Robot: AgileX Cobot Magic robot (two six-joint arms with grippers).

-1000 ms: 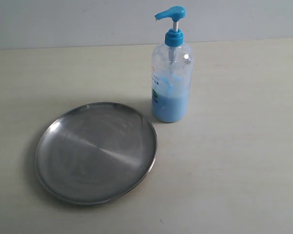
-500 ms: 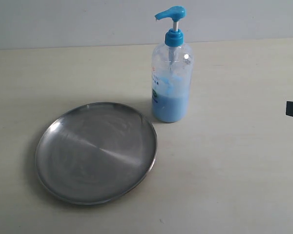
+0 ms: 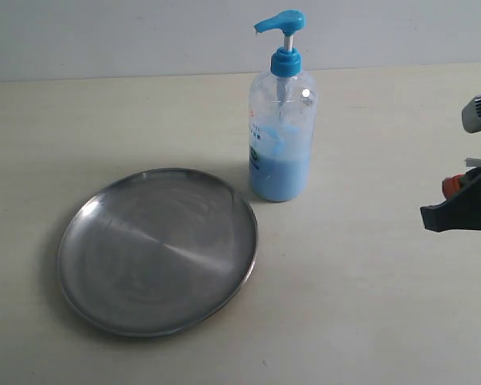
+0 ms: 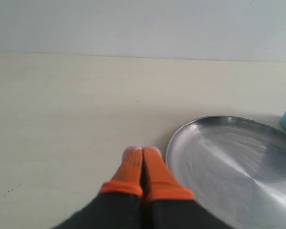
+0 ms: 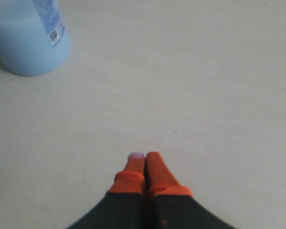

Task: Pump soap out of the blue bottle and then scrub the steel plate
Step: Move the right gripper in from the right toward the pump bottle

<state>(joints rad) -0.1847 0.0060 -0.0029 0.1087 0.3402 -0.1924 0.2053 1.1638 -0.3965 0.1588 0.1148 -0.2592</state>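
At the right edge of the scene, the right gripper's (image 5: pixel 144 160) orange fingertips were pressed together on nothing, low over the bare table (image 3: pixel 369 305) and well apart from the bottle (image 3: pixel 280 152) to its left. The left gripper (image 4: pixel 142 152) was likewise closed and empty, well above the table and short of the plate; the exterior view did not show it.

The bottle stood upright at the far right of the plate, just beside its rim, with its spout facing left. No soap showed on the steel.

Liquid filled only the lower part of the bottle, so it was probably light, and being tall it would tip easily. Its smooth plastic wall would likely flex and slip under a squeeze. A straight press down on the flat pump head (image 3: pixel 282 22) looked safest, with the body steadied low. The plate looked stiff, but it might skate on the table when scrubbed; the raised rim was the place to pin it.
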